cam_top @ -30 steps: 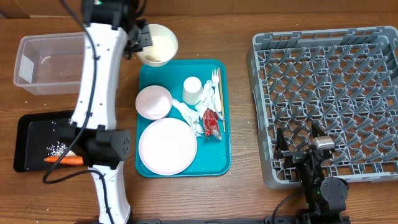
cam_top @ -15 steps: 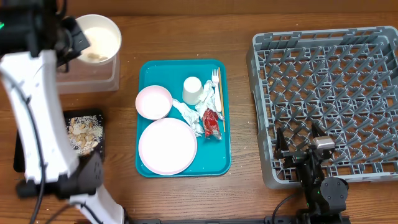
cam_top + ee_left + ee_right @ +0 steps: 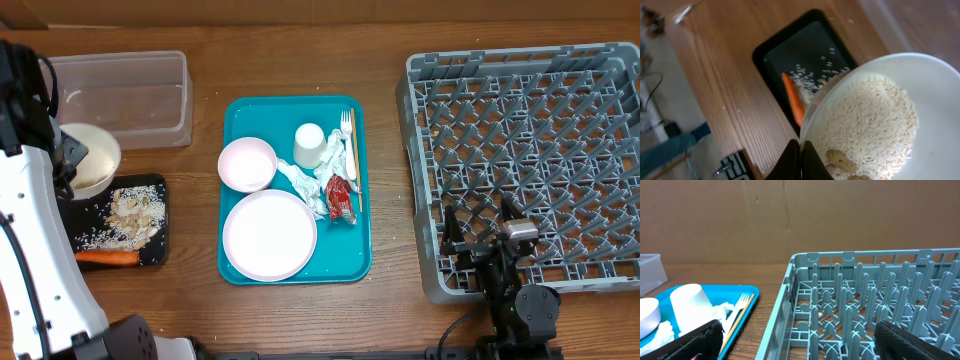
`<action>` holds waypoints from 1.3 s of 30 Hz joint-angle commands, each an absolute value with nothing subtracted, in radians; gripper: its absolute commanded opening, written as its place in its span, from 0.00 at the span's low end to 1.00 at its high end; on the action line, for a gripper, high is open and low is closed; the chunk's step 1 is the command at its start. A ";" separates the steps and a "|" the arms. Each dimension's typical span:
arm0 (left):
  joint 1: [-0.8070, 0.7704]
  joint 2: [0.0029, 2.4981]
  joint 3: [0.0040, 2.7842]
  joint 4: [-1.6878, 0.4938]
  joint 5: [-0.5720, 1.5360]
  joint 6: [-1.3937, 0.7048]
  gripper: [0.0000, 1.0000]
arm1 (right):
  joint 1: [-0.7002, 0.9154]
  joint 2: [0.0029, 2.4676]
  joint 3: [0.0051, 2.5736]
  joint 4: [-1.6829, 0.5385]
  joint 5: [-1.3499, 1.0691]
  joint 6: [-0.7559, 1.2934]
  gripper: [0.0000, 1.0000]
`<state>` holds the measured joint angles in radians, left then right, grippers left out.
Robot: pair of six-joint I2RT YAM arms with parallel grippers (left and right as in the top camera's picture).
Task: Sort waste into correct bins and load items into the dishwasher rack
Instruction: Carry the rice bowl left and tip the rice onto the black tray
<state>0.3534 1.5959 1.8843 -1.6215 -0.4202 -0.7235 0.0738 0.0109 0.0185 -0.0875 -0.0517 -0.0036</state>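
My left gripper (image 3: 72, 160) (image 3: 801, 152) is shut on the rim of a white bowl (image 3: 92, 160) (image 3: 875, 120) that holds white rice and a few beige scraps, above the back edge of the black tray (image 3: 55, 225) (image 3: 790, 50). An orange carrot (image 3: 105, 257) (image 3: 794, 97), beige scraps (image 3: 135, 210) and rice crumbs (image 3: 815, 75) lie in that tray. The clear tub (image 3: 125, 95) stands behind it. My right gripper (image 3: 490, 235) (image 3: 805, 345) is open over the near-left corner of the grey rack (image 3: 530, 160) (image 3: 865, 305), holding nothing.
The teal tray (image 3: 350, 260) (image 3: 747, 287) carries a small bowl (image 3: 247, 163), a plate (image 3: 268, 235), a cup (image 3: 309, 145) (image 3: 690, 302), a fork (image 3: 346, 125) (image 3: 742, 301), a wooden stick (image 3: 353, 170), crumpled napkins (image 3: 308, 185) and a red wrapper (image 3: 340, 197).
My left arm has carried the bowl from behind the teal tray, leftward past the clear tub, then forward to the black tray. The right arm has not moved.
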 commanded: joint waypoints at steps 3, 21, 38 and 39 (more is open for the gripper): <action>0.388 1.594 1.720 -1.551 -0.616 -0.879 0.04 | 0.079 0.003 0.008 -0.081 -0.045 0.000 1.00; 0.385 1.631 1.210 -1.321 -1.173 -0.923 0.04 | 0.079 0.003 0.008 -0.081 -0.045 0.000 1.00; 0.319 1.878 1.190 -1.088 -1.515 -0.414 0.04 | 0.079 0.003 0.008 -0.081 -0.045 0.000 1.00; 0.319 1.883 1.190 -1.057 -1.540 -0.374 0.04 | 0.079 0.003 0.008 -0.081 -0.045 0.000 1.00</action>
<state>0.3233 1.8614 1.1900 -1.0943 -1.3861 -0.5442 0.0738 0.0109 0.0185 -0.0872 -0.0513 -0.0036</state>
